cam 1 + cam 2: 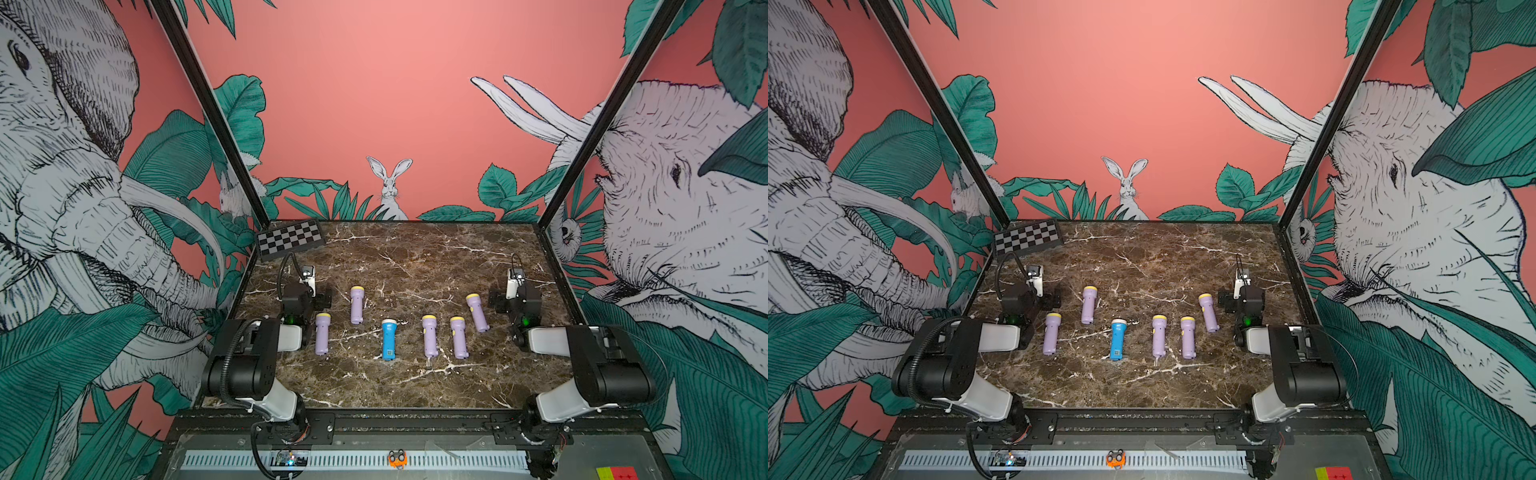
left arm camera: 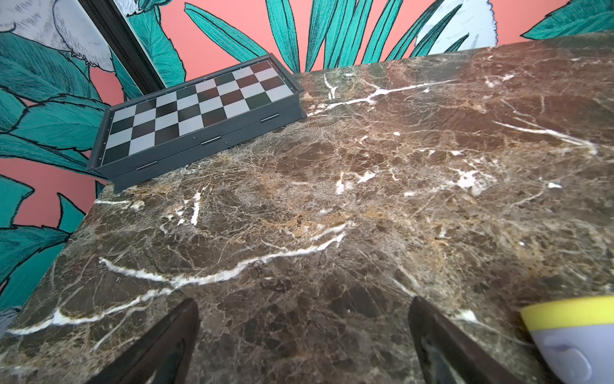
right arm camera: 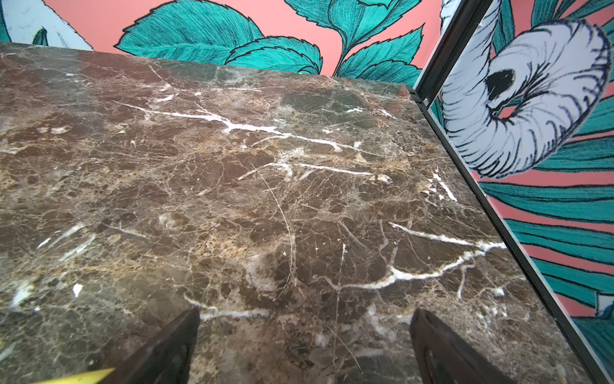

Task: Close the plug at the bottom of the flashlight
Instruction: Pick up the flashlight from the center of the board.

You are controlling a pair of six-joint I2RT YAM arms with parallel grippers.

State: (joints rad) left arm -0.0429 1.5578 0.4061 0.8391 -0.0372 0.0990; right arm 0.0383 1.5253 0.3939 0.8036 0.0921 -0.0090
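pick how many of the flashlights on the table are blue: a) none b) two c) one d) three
c, since only one blue flashlight lies in the middle of the group, and the other five are purple flashlights with yellow heads.

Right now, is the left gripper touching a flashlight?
Apart. The left wrist view shows bare marble between the left gripper and the nearest flashlight.

Marble table point(image 1: 415, 257) — five lilac flashlights point(image 1: 356, 305), blue flashlight point(image 1: 389, 338), chessboard point(image 1: 289, 239) in far corner
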